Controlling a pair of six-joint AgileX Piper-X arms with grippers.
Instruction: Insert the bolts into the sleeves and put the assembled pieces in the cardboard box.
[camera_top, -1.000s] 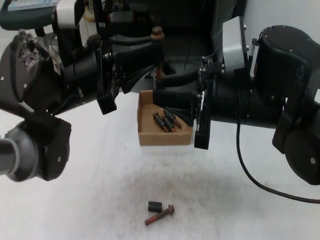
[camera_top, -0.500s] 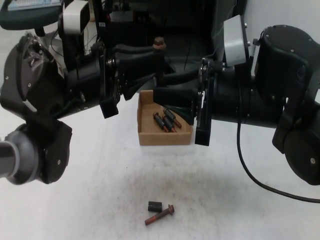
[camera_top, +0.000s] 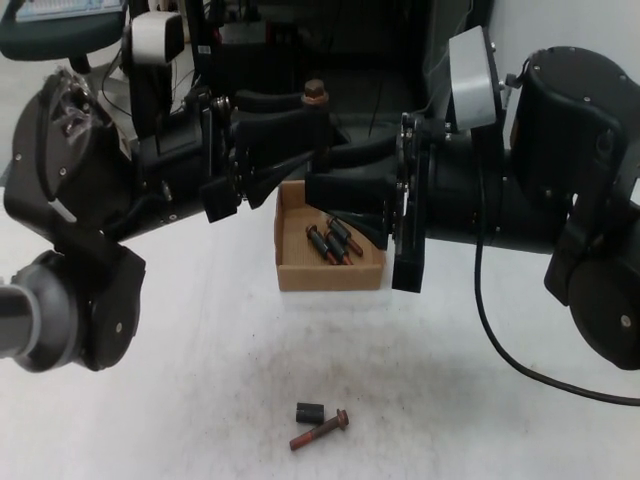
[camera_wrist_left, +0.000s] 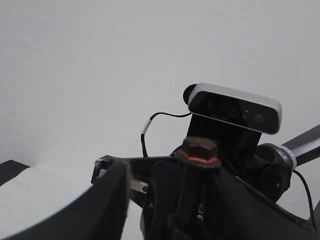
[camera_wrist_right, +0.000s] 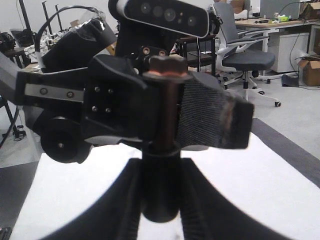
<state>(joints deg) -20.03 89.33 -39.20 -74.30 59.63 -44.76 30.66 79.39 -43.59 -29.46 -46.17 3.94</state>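
My left gripper (camera_wrist_right: 167, 107) is open around a bolt (camera_wrist_left: 199, 154). The jaws stand apart on either side of its shaft just under the head, and the bolt stands upright. My right gripper (camera_wrist_right: 160, 212) is clamped on a black sleeve (camera_wrist_right: 160, 192) directly beneath, and the shaft's lower end enters the sleeve's top. In the high view both meet over the far side of the box (camera_top: 330, 272), which holds several assembled pieces (camera_top: 335, 243). Nearer, on the bench (camera_top: 150, 400), a loose bolt (camera_top: 320, 429) lies just beside a loose sleeve (camera_top: 309, 411), well apart from the box.
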